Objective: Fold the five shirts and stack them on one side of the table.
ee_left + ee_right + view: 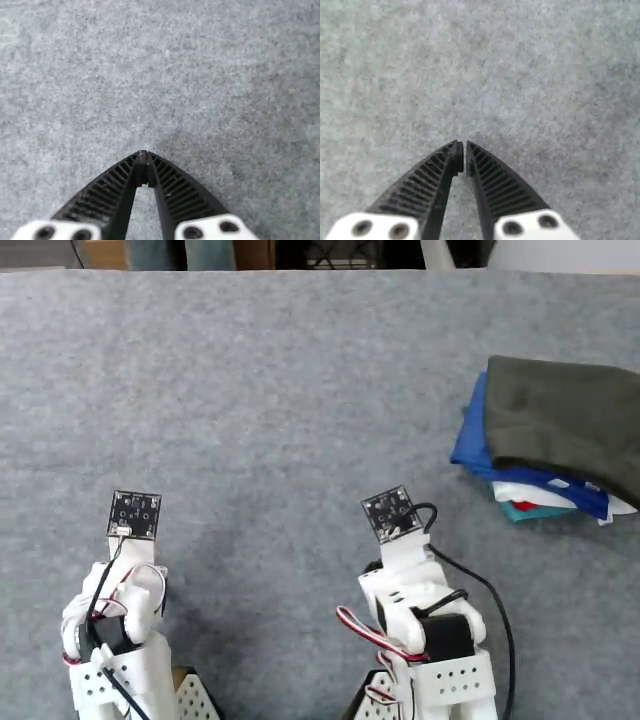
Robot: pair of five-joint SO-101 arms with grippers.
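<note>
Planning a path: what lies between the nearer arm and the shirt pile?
Just bare grey table covering between arm and shirt pile, per the high view.

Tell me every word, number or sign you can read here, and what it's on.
No text can be read anywhere.
Stack of shirts: no print shows on the folded cloth.
Black boards on the arms: tiny marks, too small to read.
Left pincer and right pincer: plain ribbed black, no marking.

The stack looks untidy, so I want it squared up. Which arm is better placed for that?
Right. The right gripper sits nearer the shirt stack, which lies to that arm's side; the left gripper is farther away.
</note>
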